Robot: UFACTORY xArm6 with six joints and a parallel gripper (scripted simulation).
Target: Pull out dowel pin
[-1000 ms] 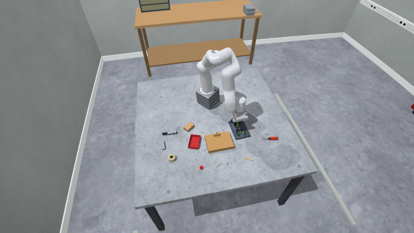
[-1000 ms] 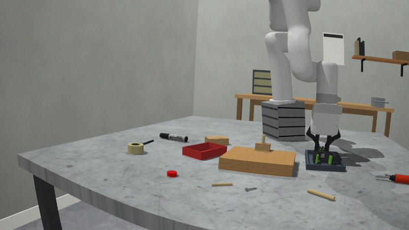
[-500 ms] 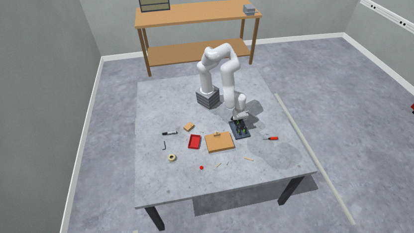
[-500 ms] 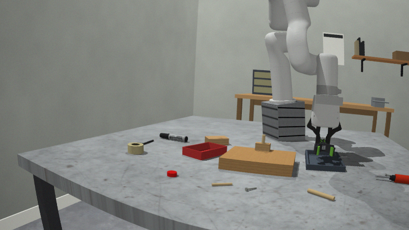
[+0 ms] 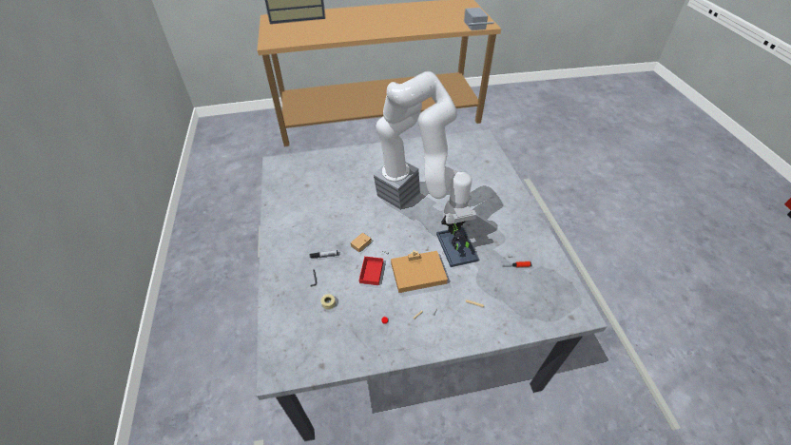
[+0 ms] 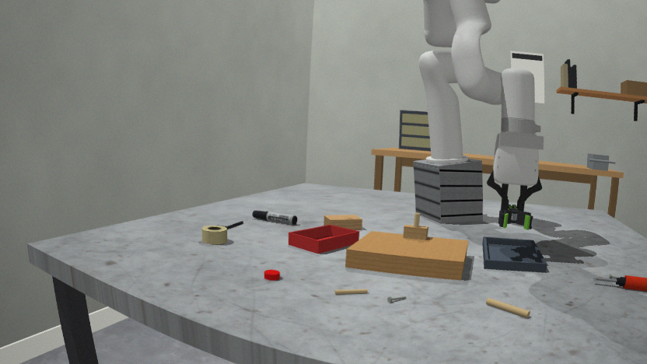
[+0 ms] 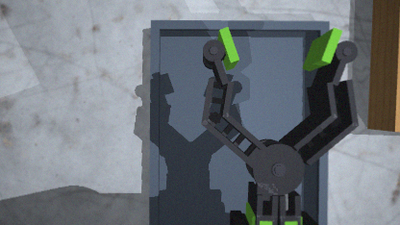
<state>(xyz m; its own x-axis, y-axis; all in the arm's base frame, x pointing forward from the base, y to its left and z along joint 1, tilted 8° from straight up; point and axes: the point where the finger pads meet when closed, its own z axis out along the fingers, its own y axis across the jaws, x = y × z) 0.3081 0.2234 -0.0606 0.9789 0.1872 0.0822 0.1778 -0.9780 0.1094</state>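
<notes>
My gripper point(image 6: 515, 208) hangs a little above the dark grey tray point(image 6: 513, 254), right of the bench board point(image 6: 407, 253). It is shut on the handles of the black spring clamp point(image 7: 276, 111). The clamp's two green-padded jaws stand spread apart, pointing level toward the front, over the tray point(image 7: 240, 120). The small wooden block point(image 6: 415, 232) lies flat at the board's far edge with its dowel pin point(image 6: 416, 219) standing upright in the hole. In the top view the block point(image 5: 414, 257) sits at the back edge of the board point(image 5: 419, 270). I cannot make out the stop or anything loose beside the block.
A red tray point(image 6: 323, 238), a loose wooden block point(image 6: 343, 221), a marker point(image 6: 274, 217) and a tape roll point(image 6: 214, 234) lie left of the board. Two loose dowels point(image 6: 351, 292) point(image 6: 507, 307), a screw point(image 6: 396, 299) and a red cap point(image 6: 271, 274) lie in front. A screwdriver point(image 6: 628, 282) lies right.
</notes>
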